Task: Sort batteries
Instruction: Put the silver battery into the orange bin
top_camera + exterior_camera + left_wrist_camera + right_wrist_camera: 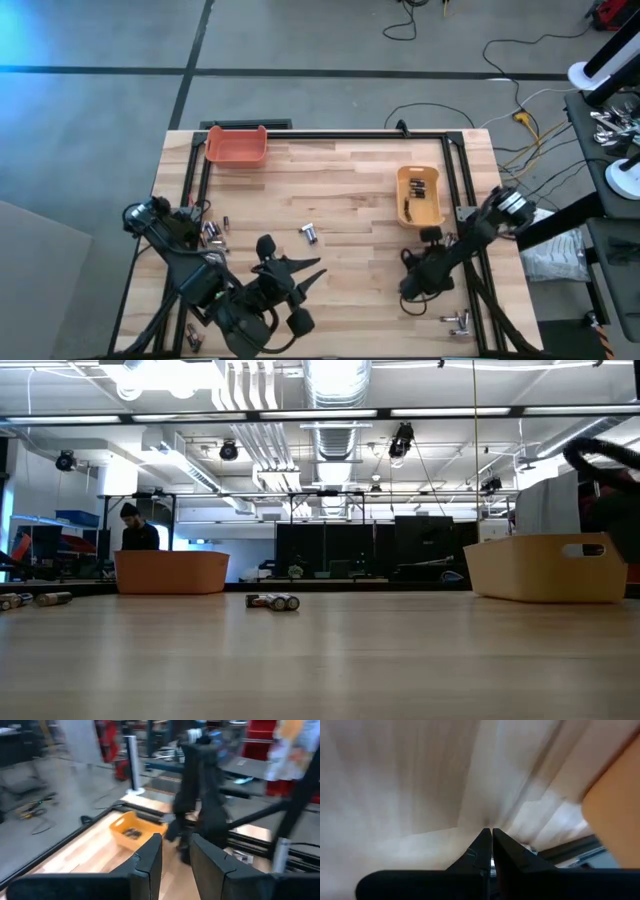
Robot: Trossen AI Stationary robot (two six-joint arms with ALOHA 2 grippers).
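Observation:
A pair of silvery batteries (310, 233) (272, 601) lies mid-table. Several more batteries (210, 232) (30, 599) lie in a cluster near the left edge, and a few batteries (455, 320) lie by the near right corner. Dark batteries (418, 195) (132, 833) lie inside the yellow bin (437, 200). My left gripper (318, 270) (175, 842) hovers near the table's near edge, open and empty, pointing toward the right side. My right gripper (408, 290) (491, 832) is shut, pointing down at bare wood just near of the yellow bin, with nothing visible between its fingers.
An orange bin (236, 145) (170, 572) stands at the far left corner, and the yellow bin (545, 567) (120, 827) at the right. A black frame (330, 133) runs along the table's far and side edges. Bare wood lies between the two arms. A person (135, 530) is in the room behind.

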